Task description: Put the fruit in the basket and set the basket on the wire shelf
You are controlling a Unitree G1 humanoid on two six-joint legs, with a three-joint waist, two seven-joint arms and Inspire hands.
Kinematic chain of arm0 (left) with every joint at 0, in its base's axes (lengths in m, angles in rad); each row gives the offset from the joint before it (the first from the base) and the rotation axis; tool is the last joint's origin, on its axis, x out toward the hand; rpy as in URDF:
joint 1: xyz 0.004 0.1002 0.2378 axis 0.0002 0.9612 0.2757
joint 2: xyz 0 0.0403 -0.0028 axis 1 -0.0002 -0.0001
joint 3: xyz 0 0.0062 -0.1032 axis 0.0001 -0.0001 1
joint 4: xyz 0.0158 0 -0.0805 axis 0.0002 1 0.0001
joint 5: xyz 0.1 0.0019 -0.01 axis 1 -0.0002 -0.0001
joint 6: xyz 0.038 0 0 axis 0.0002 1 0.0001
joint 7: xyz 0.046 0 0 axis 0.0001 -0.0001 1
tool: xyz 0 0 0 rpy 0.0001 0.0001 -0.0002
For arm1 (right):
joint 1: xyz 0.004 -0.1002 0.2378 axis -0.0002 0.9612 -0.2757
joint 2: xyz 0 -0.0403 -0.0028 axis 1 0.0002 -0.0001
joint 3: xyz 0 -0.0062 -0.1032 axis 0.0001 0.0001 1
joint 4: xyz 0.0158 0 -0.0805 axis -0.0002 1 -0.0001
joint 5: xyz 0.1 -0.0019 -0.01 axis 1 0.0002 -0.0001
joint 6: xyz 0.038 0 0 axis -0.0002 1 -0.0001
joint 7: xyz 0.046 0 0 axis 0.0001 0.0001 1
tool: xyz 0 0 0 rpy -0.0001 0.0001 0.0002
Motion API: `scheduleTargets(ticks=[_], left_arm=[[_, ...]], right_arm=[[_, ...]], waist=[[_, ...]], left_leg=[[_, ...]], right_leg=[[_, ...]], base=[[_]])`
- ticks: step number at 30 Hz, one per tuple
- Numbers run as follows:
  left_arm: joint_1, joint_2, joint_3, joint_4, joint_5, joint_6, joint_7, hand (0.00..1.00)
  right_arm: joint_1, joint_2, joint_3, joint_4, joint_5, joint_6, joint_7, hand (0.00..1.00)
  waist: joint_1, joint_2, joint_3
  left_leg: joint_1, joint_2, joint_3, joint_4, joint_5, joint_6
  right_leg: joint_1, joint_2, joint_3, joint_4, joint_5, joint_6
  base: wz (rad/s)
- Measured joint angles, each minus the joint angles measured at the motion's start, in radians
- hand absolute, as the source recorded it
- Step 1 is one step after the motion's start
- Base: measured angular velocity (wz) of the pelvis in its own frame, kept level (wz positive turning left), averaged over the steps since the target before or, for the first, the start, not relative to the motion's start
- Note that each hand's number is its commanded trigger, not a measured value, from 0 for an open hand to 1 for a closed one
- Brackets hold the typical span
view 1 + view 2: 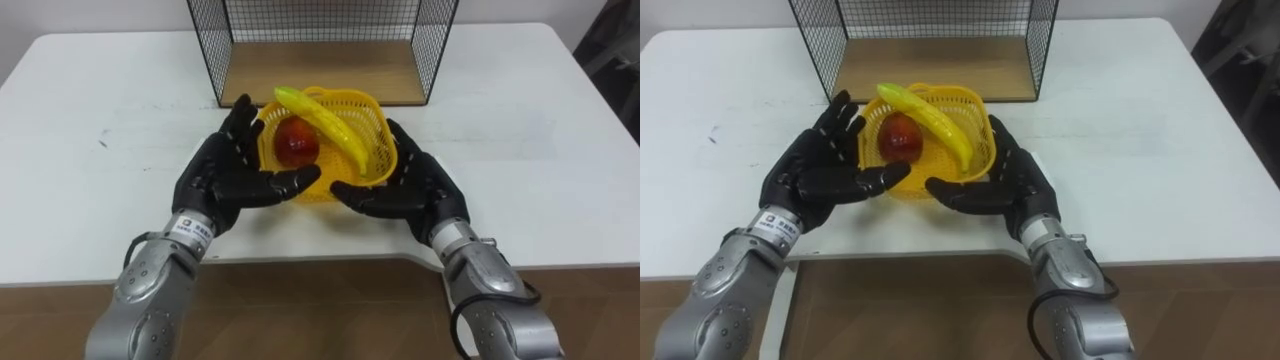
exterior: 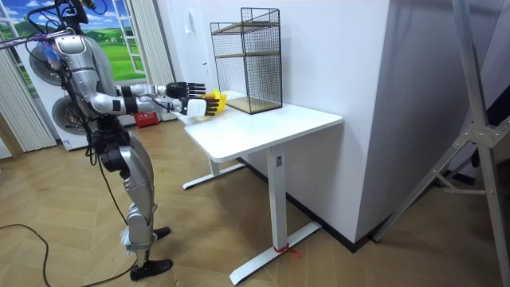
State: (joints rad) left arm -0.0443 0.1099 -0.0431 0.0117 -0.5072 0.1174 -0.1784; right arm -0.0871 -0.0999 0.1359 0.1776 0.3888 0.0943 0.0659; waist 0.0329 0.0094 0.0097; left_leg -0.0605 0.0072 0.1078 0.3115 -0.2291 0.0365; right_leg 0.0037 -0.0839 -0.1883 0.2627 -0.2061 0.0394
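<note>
Atop basket [image 1: 380,138], banana [image 1: 325,122] runs far-left to near-right.

Bright, even light washes over the white counter [image 1: 540,130], shadows are soft and faint, and there's a glossy sheen along the banana [image 1: 325,122].

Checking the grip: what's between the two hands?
The basket, with banana and red fruit inside, sits between the left hand and right hand, in both eye views.

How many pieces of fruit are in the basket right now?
2. A banana lies across the top of the basket; a red fruit sits inside, beneath it. Anything deeper in the basket could be hidden.
</note>
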Motion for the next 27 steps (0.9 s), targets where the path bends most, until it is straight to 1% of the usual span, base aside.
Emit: scheduleTargets(ticks=[2, 5, 20, 27], left_arm=[[-0.002, 0.001, 0.001, -0.023, -0.001, 0.0, 0.0, 0.0], [-0.004, 0.002, 0.002, -0.04, -0.001, -0.002, 0.001, 0.0], [-0.011, 0.002, 0.002, -0.04, -0.001, -0.002, 0.001, 0.0], [-0.012, 0.002, 0.003, -0.041, -0.002, -0.004, 0.001, 0.0]], right_arm=[[0.0, 0.0, -0.001, 0.0, 0.0, -0.007, -0.001, 0.0], [0.0, -0.001, -0.001, 0.0, 0.0, -0.007, -0.001, 0.0], [0.0, -0.002, -0.002, 0.0, 0.001, -0.007, -0.001, 0.0], [-0.006, -0.002, -0.006, 0.0, -0.001, -0.007, -0.001, 0.0]], waist=[[0.0, 0.0, 0.0001], [0.0, 0.0, 0.0003], [-0.001, 0.002, 0.0014], [-0.007, 0.002, 0.0015]], left_leg=[[0.001, 0.0, 0.0, 0.0, 0.0, 0.0], [0.003, 0.0, 0.0, 0.0, 0.0, 0.0], [-0.001, 0.0, 0.001, -0.004, 0.0, 0.0], [-0.004, -0.001, 0.001, -0.003, 0.0, 0.0]], right_leg=[[0.0, 0.0, 0.0, 0.0, 0.0, 0.0], [0.002, 0.0, 0.0, 0.0, 0.0, 0.0], [-0.005, 0.001, 0.008, 0.003, 0.0, 0.0], [-0.007, 0.0, 0.009, 0.001, 0.0, 0.0]], base=[[0.0], [0.0], [0.0], [0.0]])
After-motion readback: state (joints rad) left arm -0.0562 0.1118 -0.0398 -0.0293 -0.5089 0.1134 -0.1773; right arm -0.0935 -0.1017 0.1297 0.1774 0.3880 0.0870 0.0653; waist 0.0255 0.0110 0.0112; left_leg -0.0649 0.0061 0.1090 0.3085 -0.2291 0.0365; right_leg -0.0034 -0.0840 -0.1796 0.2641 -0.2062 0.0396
